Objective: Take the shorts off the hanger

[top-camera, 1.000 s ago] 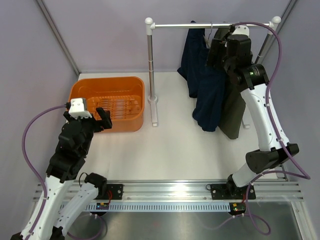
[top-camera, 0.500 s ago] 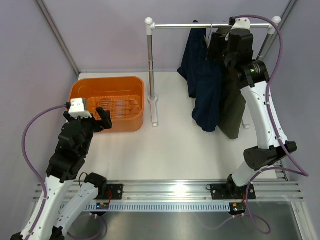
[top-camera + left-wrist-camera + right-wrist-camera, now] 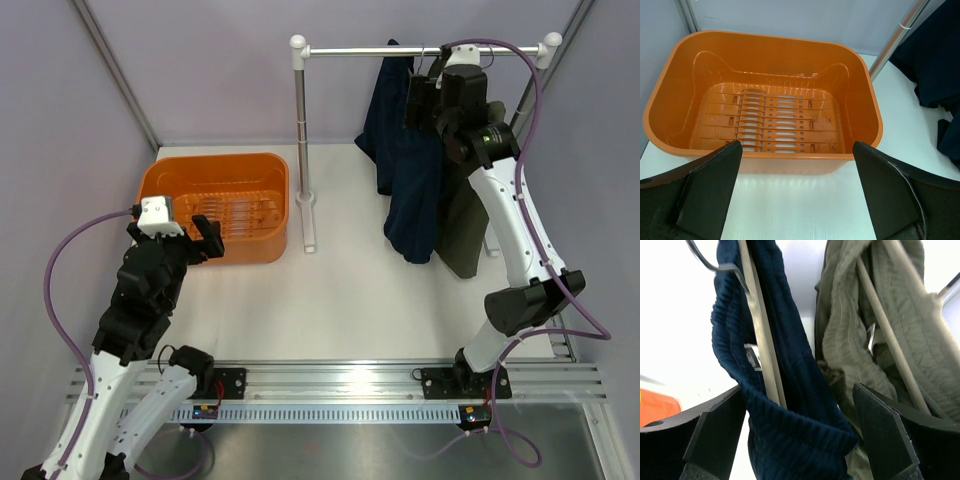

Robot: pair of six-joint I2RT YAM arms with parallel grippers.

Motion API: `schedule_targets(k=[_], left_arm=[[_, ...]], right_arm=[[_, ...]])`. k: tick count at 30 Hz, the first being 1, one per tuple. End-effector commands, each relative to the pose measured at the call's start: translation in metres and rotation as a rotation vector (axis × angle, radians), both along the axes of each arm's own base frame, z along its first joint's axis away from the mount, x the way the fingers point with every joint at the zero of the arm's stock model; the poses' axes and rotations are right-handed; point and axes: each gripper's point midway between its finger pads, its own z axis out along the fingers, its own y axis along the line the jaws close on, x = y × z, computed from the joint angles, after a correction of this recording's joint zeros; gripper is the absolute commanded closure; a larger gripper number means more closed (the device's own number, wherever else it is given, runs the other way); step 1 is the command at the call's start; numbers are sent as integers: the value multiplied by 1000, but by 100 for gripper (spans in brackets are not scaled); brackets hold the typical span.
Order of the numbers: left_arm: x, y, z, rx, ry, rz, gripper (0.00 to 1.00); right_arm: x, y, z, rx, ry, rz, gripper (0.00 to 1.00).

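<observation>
Navy shorts (image 3: 410, 170) and olive green shorts (image 3: 468, 225) hang from hangers on the rail (image 3: 360, 50) at the back right. My right gripper (image 3: 425, 100) is raised to the rail, just over the waistbands. In the right wrist view it (image 3: 800, 432) is open, with the navy waistband (image 3: 790, 405) and its pale hanger bar (image 3: 762, 340) between the fingers, and the olive shorts (image 3: 855, 340) by the right finger. My left gripper (image 3: 797, 192) is open and empty, just in front of the orange basket (image 3: 860, 90).
The empty orange basket (image 3: 160, 180) sits at the back left. The rail's white post (image 3: 300, 120) stands on a foot beside the basket. Grey walls close in the left, back and right sides.
My right gripper has moved left along the rail, from over the olive shorts to above the navy waistband. The left arm has not moved.
</observation>
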Motion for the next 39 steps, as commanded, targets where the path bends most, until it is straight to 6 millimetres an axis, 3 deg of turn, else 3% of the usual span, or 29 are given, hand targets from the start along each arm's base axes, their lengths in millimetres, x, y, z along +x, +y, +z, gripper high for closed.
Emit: schedule_targets(k=[1,3,8,9,10,17,18,19,21,25,30,31,34,39], left_arm=[[2,0,16,-17,-63,1,1],[2,0,16,-16,-60,1,1],[2,0,15,-16,-59,1,1],[2,0,15,-16,-59,1,1],[2,0,16,-16,-60,3,1],[2,1,15,-16,-60,6,1],[2,1,15,-16,-60,6,1],[2,1,16,-16,-62,6,1],[2,1,16,-15,-62,6,1],[2,2,15,-12,-61,10,1],[1,2,15,-12,-61,9,1],[2,2,15,-13,-62,10,1],[2,2,15,-13,-62,9,1],[2,2,15,-13,-62,9,1]], right_arm=[[-8,3,52,36,-161,22,6],[-12,1,72,53,-229,20,6],[-4,-1,92,46,-292,1,4],[3,2,81,34,-259,5,4],[4,3,88,39,-271,8,4],[21,2,85,31,-297,-24,4],[31,4,73,12,-268,-24,4],[33,4,80,15,-279,-29,5],[45,9,60,-2,-220,-28,6],[55,17,51,1,-196,-4,9],[53,12,37,-8,-163,-31,23],[49,8,43,-2,-177,-44,25],[43,8,38,9,-178,-40,24],[25,10,55,77,-232,-12,24]])
